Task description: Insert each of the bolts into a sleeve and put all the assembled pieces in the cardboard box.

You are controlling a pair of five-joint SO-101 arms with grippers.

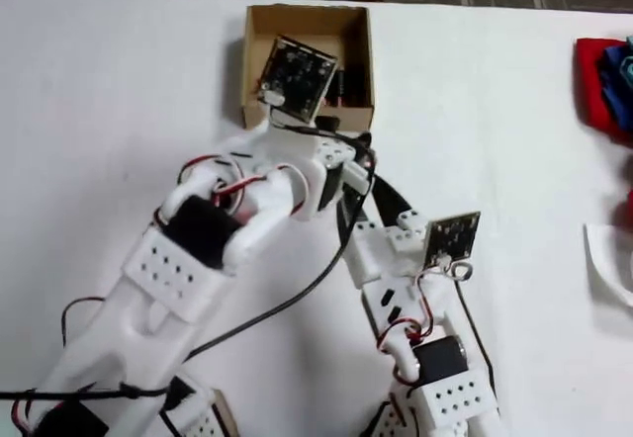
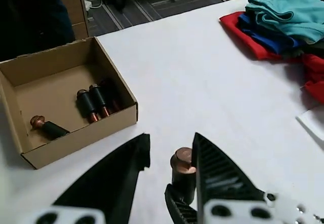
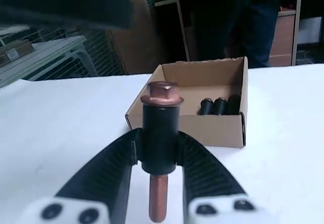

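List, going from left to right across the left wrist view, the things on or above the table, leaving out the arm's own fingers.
From the left: cardboard box with assembled pieces inside → upright sleeved bolt → pile of cloths.

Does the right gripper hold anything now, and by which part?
The right gripper holds a bolt inside a sleeve, clamped by the sleeve.

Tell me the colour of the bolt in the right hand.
Copper; the bolt shows best in the right wrist view.
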